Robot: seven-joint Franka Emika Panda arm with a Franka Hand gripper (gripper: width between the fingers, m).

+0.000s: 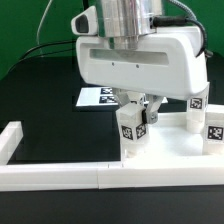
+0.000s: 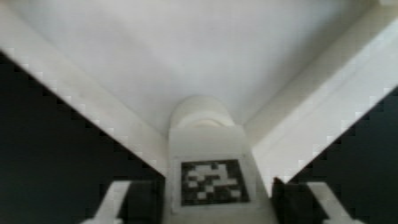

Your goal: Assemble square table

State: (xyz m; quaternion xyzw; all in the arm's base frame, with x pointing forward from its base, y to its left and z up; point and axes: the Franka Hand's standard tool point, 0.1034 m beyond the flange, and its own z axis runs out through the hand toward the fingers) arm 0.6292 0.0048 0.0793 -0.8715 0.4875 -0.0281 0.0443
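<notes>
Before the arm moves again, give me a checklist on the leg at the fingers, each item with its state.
1. Leg between the fingers: ok, in both views.
2. Firm grip on the leg: ok; the fingers have closed on it.
3. Leg upright on the tabletop slab: ok, it stands with its tag facing out.
4. Leg seated in a corner socket: cannot tell; no socket shows.
5. Other legs clear of the gripper: ok, two stand on the exterior view's right, one just behind the gripped leg.
</notes>
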